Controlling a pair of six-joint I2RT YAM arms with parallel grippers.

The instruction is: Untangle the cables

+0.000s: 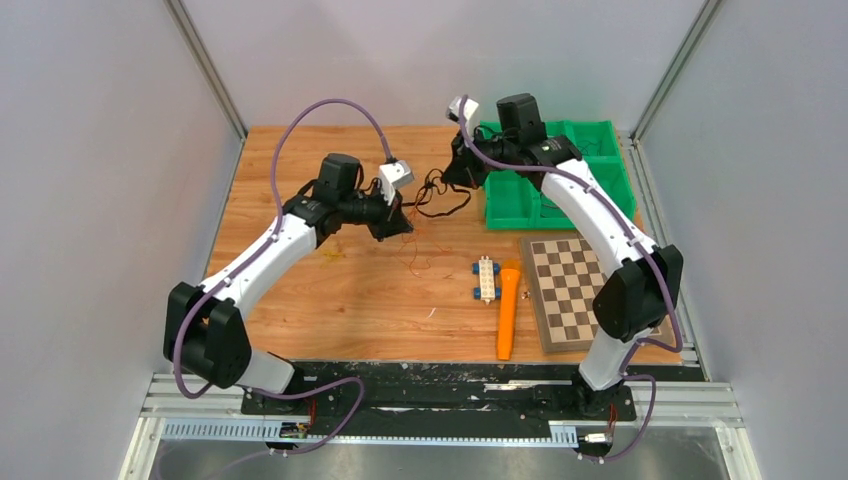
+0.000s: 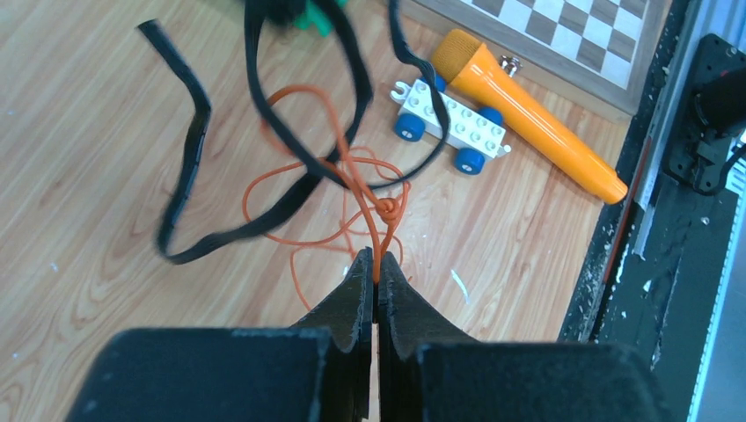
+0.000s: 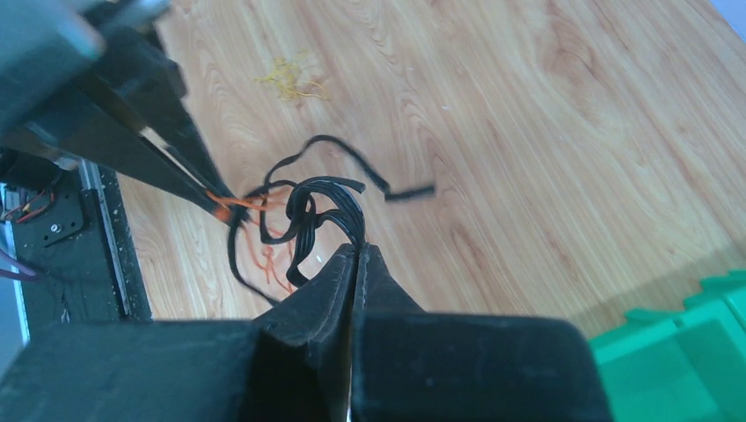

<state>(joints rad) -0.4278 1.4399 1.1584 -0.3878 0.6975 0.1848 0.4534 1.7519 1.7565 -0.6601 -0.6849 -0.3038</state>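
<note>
Black fingertips of the left gripper (image 2: 376, 268) are the anchor for this pull, I judge. They pinch the thin orange wire (image 2: 384, 207) just below its small knot. Drawing it slowly toward 7 o'clock while the right gripper (image 3: 356, 251) carries the flat black cable (image 3: 310, 204) toward 1 o'clock should slide the orange loops out of the black ones — a sharp tug would more likely cinch that knot. Both pairs of jaws are closed to a sliver, the left on the orange wire alone and the right on a bunched fold of the black cable. Between them the cables (image 1: 432, 193) appear lifted off the wooden table (image 1: 360, 290), strung across its far middle with loose ends drooping. Beyond, toward 2 o'clock in the left wrist view, lie a white toy brick car with blue wheels (image 2: 449, 123), an orange plastic microphone-shaped toy (image 2: 528, 110) and a chequered game board (image 2: 572, 31). A small yellow wire clump (image 3: 290, 79) rests well apart on the wood, at 11 o'clock in the right wrist view.
</note>
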